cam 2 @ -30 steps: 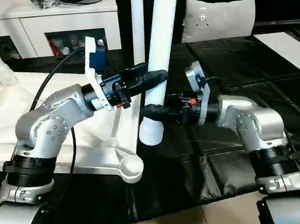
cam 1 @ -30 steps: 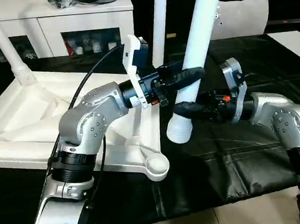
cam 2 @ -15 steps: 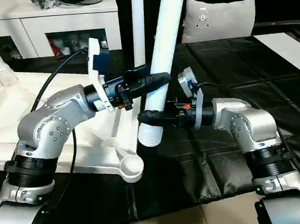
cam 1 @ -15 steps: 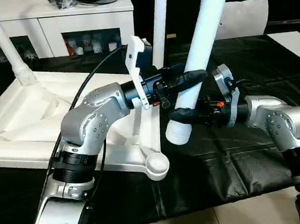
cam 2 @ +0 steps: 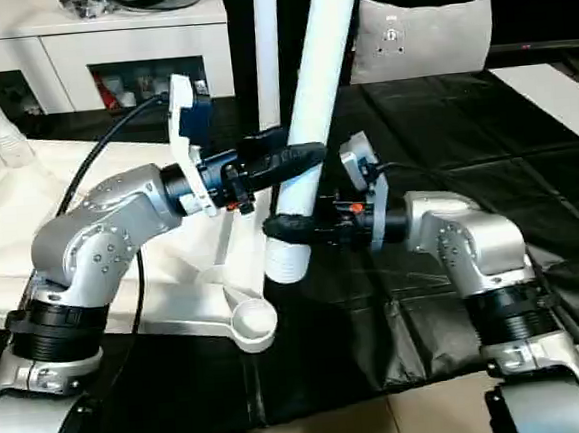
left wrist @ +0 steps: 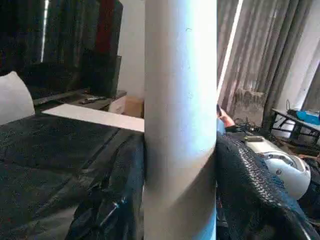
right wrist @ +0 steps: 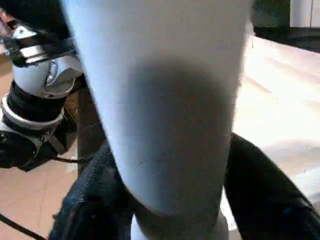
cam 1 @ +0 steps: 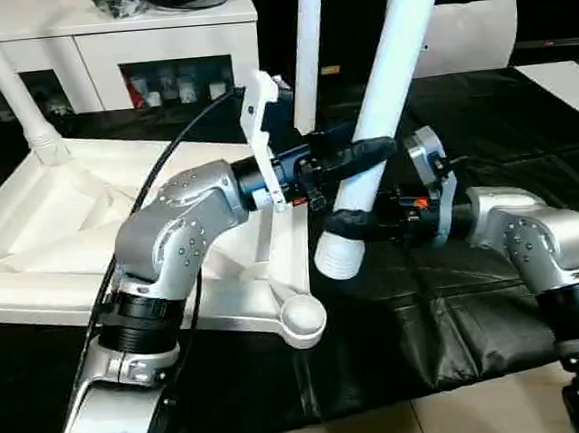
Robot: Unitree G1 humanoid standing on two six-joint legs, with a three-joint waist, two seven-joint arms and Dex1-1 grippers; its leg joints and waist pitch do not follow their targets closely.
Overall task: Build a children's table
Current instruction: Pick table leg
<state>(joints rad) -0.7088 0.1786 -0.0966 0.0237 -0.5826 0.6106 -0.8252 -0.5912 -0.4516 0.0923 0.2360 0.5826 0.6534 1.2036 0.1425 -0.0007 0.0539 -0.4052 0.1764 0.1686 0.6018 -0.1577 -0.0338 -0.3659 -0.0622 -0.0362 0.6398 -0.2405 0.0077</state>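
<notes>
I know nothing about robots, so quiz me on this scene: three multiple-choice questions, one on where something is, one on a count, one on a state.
1. Where is the empty round socket of the upturned tabletop?
A. At the corner nearest the robot
B. On the shelf behind
C. On the floor

2. How many legs already stand in the tabletop?
A. None
B. Two
C. Four

3. What state is the loose leg in?
A. Lying flat on the black cloth
B. Held tilted in the air by both pincers
C. Pushed into a socket

Answers:
1 A: the open socket sits at the near corner, just below the leg's wide end.
2 B: one leg rises at the far left, another behind the arms.
3 B: the left pincer and right pincer clamp it, its end off the cloth.
</notes>
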